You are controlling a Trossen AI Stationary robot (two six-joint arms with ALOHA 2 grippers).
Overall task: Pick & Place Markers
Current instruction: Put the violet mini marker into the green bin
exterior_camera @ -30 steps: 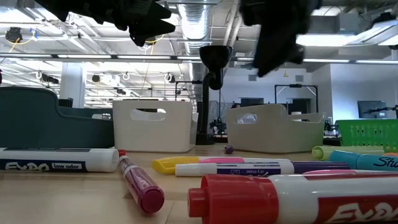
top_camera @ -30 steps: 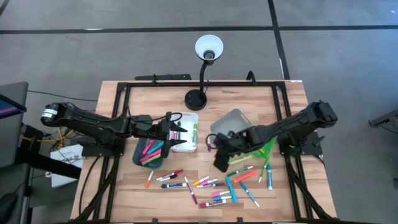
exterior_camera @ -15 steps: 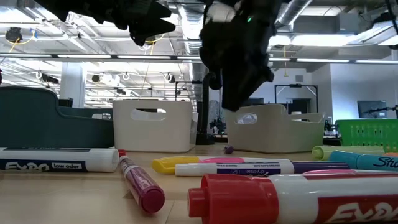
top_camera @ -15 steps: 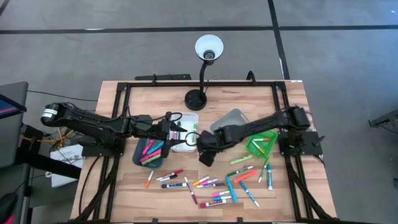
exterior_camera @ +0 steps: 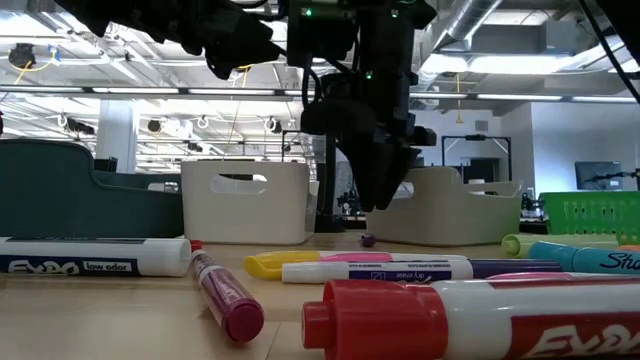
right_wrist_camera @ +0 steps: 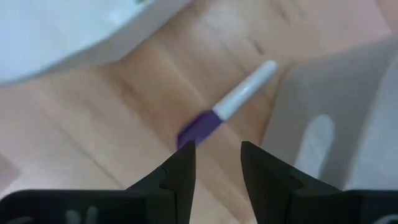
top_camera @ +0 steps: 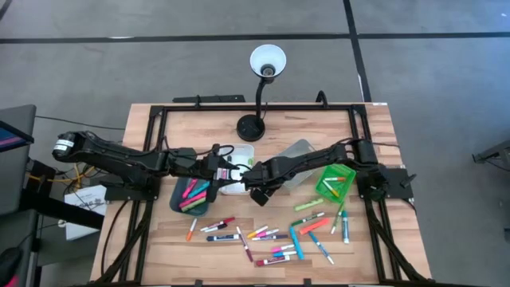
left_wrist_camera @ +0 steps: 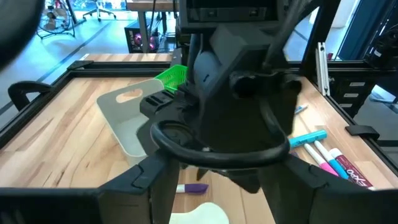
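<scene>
A marker with a purple cap and white barrel (right_wrist_camera: 227,109) lies flat on the wood between the white bin (top_camera: 237,171) and the grey bin (top_camera: 299,159); it also shows as a small purple end (exterior_camera: 368,239). My right gripper (right_wrist_camera: 214,165) hangs over it, pointing down, open, above its purple cap, touching nothing. My left gripper (top_camera: 227,171) waits open over the white bin's left side, nothing between its fingers. Several more markers (top_camera: 271,235) lie loose near the table's near edge. Others stand in the teal bin (top_camera: 191,195).
A green bin (top_camera: 335,182) with a few markers sits at the right, next to the grey bin. A desk lamp (top_camera: 267,64) stands at the far edge, its base (top_camera: 251,126) behind the white bin. The two grippers are close together over the white bin's right side.
My right gripper has swung from above the loose markers toward the table's left and down. It has tipped to point straight down between the white and grey bins. Its fingers stay apart.
</scene>
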